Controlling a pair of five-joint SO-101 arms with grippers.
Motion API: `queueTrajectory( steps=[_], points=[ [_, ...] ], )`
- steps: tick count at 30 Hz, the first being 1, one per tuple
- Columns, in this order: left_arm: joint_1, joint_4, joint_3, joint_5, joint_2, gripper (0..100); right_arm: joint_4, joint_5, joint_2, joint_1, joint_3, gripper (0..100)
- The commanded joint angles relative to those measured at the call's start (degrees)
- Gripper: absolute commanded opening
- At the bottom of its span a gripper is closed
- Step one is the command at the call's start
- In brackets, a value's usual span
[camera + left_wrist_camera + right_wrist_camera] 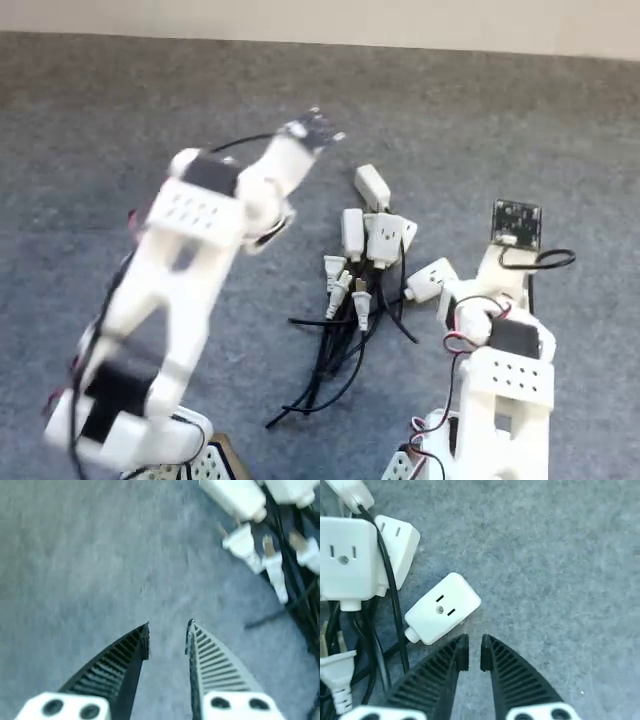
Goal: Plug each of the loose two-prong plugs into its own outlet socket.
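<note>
Okay, L claw (pixel 168 627): yr fingers stand moderately apart w/ nothing btwn them; the tips hang over bare carpet (pixel 75 555).
L arm (pixel 190 260): long white arm stretched out over the table, its claw at the far end, off to the left side of the pile.
R claw (pixel 473 644): fingers nearly together, just a narrow slit, nothing in it.
Near socket (pixel 442 610): white block, face up w/ two slots + a round hole. It lies just ahead of yr R claw tips; can't tell if one tip touches its corner. From above it sits apart from the rest, on the R arm's side.
Other sockets (pixel 385 238): four more white blocks in the middle of the table. Three lie side by side, touching; one small block lies just past them, farthest from the arm bases.
Plugs (pixel 343 288): three white two-prong plugs lie loose, side by side, just on yr side of the grouped sockets, prongs pointing toward those. None is in a socket.
Cords (pixel 330 360): black, tangled; they run from the plugs back toward the arm bases, and one passes btwn the grouped blocks.
Carpet: grey, short pile, covers the whole table under both arms.
</note>
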Motion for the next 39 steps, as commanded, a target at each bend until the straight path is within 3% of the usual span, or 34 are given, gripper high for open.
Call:
queueTrajectory(
  steps=[1, 8, 16, 21, 31, 39],
  points=[
    [3.3, 0.4, -15.6, -0.5, 15.0, 14, -9.5, -1.0, 0.5, -0.3, 6.5, 5.7],
    [8.0, 0.9, -31.5, -0.3, 31.3, 14, -12.0, -0.6, 0.5, -5.8, 11.2, 5.7],
    [13.6, 4.3, -38.5, -0.1, 37.1, 14, -12.0, -0.5, 0.5, -8.1, 11.6, 5.7],
    [15.3, 4.0, -42.0, 6.0, 39.5, 19, -12.0, -0.5, 0.5, -8.1, 11.6, 5.7],
    [14.3, 3.9, -44.7, 12.0, 48.8, 23, -12.0, -0.5, 0.5, -8.7, 11.6, 5.7],
    [5.6, 6.2, -44.7, 12.0, 46.9, 23, -12.0, -0.5, 0.5, -8.7, 11.7, 5.7]
  ],
)
